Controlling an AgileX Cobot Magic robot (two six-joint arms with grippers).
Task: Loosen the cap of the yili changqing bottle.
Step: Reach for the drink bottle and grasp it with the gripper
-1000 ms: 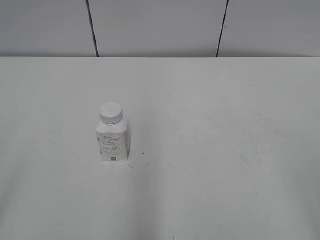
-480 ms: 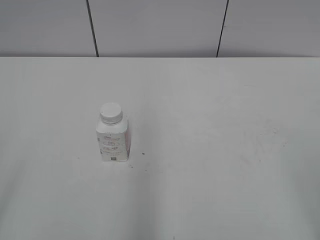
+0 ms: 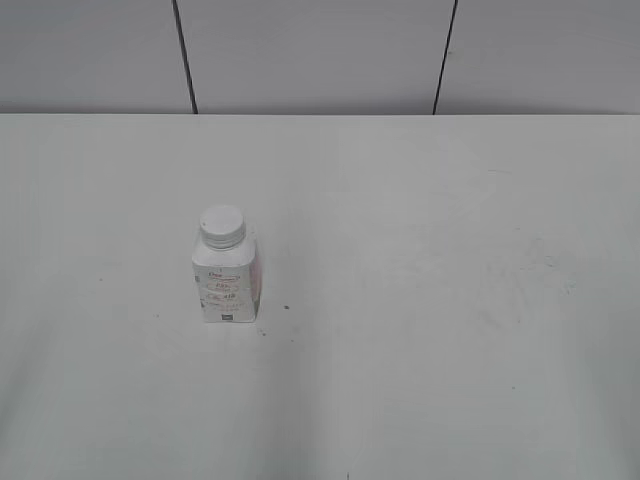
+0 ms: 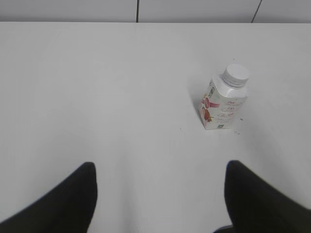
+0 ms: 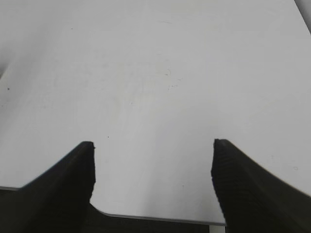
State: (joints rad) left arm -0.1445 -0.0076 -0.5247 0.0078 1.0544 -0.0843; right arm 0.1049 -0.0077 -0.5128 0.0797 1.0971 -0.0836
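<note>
The yili changqing bottle (image 3: 226, 280) stands upright on the white table, left of the middle, with its ribbed white cap (image 3: 221, 226) on the neck. In the left wrist view the bottle (image 4: 223, 103) stands ahead and to the right, its cap (image 4: 235, 74) on top. My left gripper (image 4: 160, 170) is open and empty, well short of the bottle. My right gripper (image 5: 152, 148) is open and empty above the table's near edge; the bottle is out of that view. Neither gripper shows in the exterior view.
The white table (image 3: 420, 300) runs back to a grey panelled wall (image 3: 320, 55) with dark seams. The table's front edge (image 5: 160, 219) shows under the right gripper. Small dark specks lie near the bottle's base.
</note>
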